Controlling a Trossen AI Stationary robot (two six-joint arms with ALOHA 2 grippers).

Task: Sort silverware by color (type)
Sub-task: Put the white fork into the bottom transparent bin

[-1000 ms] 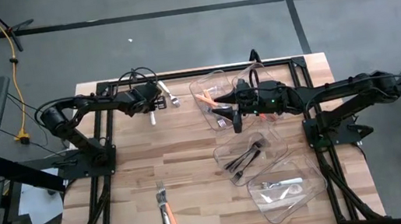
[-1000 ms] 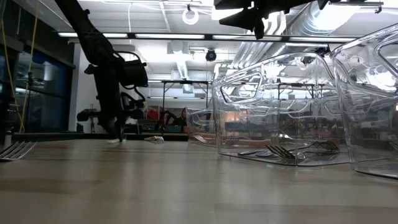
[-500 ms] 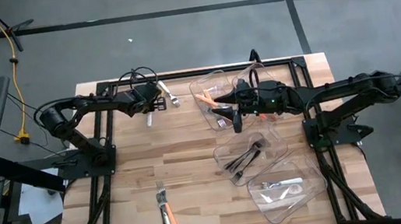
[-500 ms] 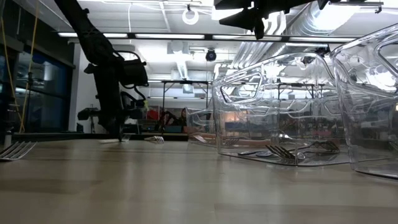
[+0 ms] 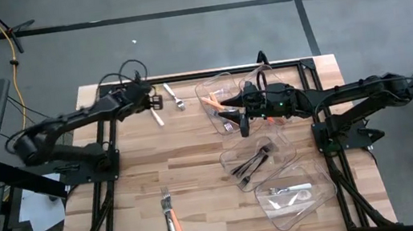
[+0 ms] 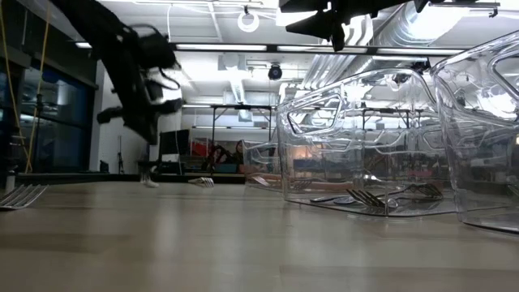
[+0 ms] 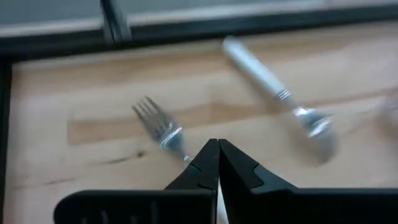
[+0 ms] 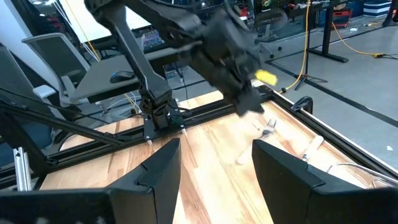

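While the left gripper point(image 7: 217, 146) hovers, jaws together and empty, above a white-handled utensil point(image 5: 157, 117), regrasping it comes next.

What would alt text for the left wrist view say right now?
The left gripper, fingers shut and empty, hangs over the wooden table. Past its tips lie a small fork and a blurred white-handled utensil, apart from each other.
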